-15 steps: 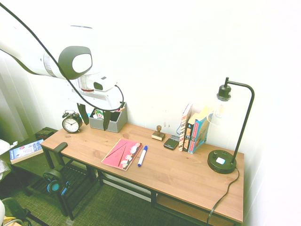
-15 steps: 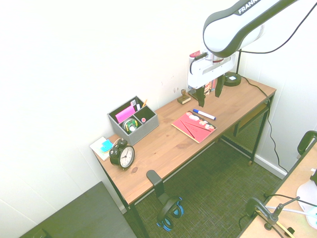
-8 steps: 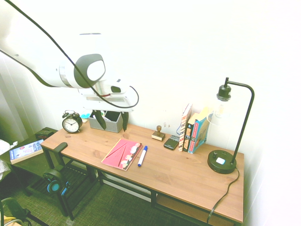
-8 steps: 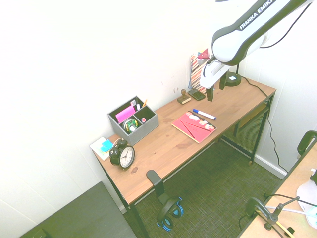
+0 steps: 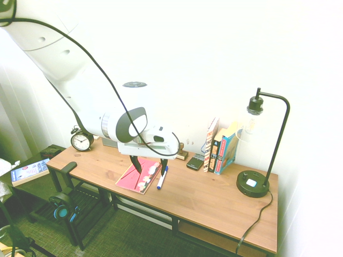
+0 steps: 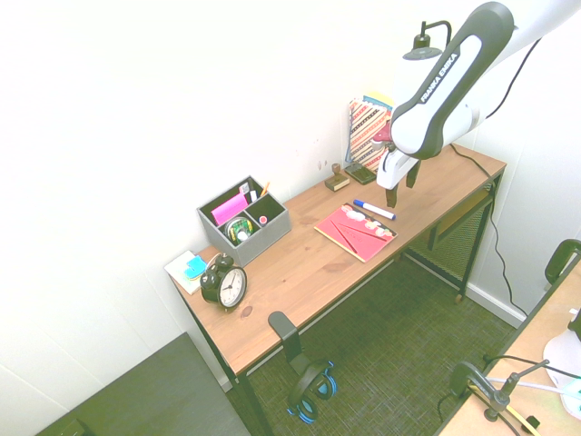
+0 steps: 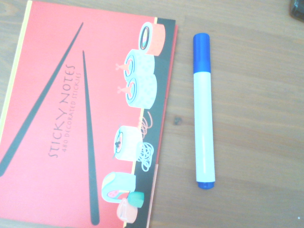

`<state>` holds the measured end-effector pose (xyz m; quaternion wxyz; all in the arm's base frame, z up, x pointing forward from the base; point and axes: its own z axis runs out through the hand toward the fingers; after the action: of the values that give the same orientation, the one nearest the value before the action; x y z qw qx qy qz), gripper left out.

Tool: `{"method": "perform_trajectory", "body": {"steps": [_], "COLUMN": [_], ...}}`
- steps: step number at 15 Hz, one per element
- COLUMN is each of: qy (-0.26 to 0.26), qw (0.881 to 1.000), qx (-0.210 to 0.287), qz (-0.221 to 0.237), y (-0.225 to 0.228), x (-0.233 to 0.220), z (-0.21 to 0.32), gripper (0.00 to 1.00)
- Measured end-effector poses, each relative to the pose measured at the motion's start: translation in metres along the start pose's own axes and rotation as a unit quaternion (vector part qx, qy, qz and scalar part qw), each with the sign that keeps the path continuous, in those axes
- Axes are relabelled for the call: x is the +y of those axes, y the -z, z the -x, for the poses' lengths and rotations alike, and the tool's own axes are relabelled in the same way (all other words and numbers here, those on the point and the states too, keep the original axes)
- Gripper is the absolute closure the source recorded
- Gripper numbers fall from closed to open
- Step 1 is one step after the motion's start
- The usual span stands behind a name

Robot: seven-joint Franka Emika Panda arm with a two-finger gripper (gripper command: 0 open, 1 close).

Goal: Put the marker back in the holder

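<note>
holder (image 5: pixel 110 142) mostly hidden behind arm, sticky-notes booklet (image 7: pixel 80 118) cut off by wrist view's edge

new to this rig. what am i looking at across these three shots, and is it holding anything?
A white robot arm with a two-finger gripper works over a wooden desk. Two pictures come from room cameras on opposite sides of the arm; the third is from a camera on its wrist, looking down from close by.

On the desk lie the marker, white with a blue cap, and beside it, apart, a red sticky-notes booklet. Further along stand the grey holder and a black alarm clock; at the other end, books and a lamp.

Nothing is held: the gripper hangs open, pointing down, above the marker.
</note>
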<state>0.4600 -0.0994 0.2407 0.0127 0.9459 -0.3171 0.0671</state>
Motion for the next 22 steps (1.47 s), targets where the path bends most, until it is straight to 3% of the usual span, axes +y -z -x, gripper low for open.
{"method": "perform_trajectory", "body": {"steps": [3,4,17,22], "qy": [0.01,0.012,0.006,0.006], "qw": [1.0,1.0,1.0,1.0], "qx": [-0.012,-0.013,-0.024,-0.021], "qz": [-0.003,-0.004,-0.012,-0.016], "y": [-0.021,-0.027,-0.089,-0.093], "x": [0.001,0.001,-0.008,-0.021], "z": [-0.003,-0.004,-0.043,-0.062], "gripper": [0.0,1.0,1.0,1.0]}}
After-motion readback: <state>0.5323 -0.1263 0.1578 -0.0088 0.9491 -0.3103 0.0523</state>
